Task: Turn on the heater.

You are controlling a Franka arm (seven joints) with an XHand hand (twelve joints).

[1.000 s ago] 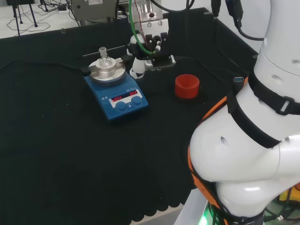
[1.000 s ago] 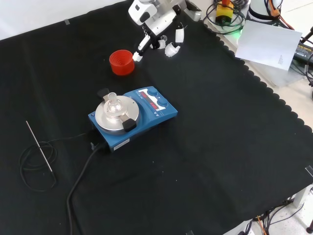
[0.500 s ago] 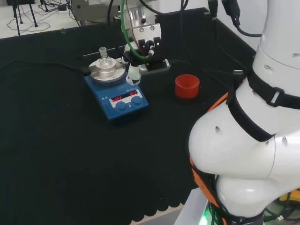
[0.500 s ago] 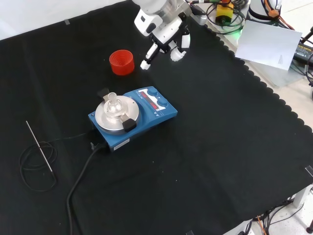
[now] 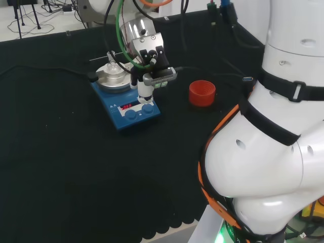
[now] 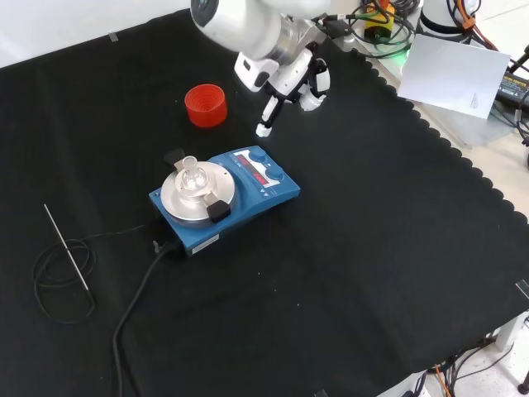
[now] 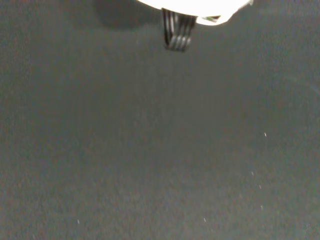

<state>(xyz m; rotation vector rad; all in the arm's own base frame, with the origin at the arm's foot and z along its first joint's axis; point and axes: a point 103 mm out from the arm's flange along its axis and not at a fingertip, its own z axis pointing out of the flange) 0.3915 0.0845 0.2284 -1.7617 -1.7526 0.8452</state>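
The heater [image 5: 126, 105] [image 6: 240, 194] is a blue hotplate with a round metal top, lit red displays and two blue knobs on its front panel. A small clear flask [image 5: 111, 61] [image 6: 190, 174] stands on the plate. The hand [image 5: 148, 68] [image 6: 289, 74] hovers over the panel's end in the head view. In the front view it sits just beyond the knobs. One finger [image 6: 266, 124] is stretched down towards the panel and the others are loosely bent, holding nothing. Whether the finger touches the heater I cannot tell. A blurred white part of the hand [image 7: 195, 6] shows over black cloth in the wrist view.
A red ribbed ring [image 5: 202, 93] [image 6: 205, 104] stands on the cloth close to the hand. The heater's power cord [image 6: 140, 285] runs off towards the front. A thin metal rod with a coiled cable [image 6: 66, 248] lies at the front view's left.
The hand has swung away from the red ring to the heater's panel end and dropped lower. One finger now points down at the panel. The heater and flask have not moved.
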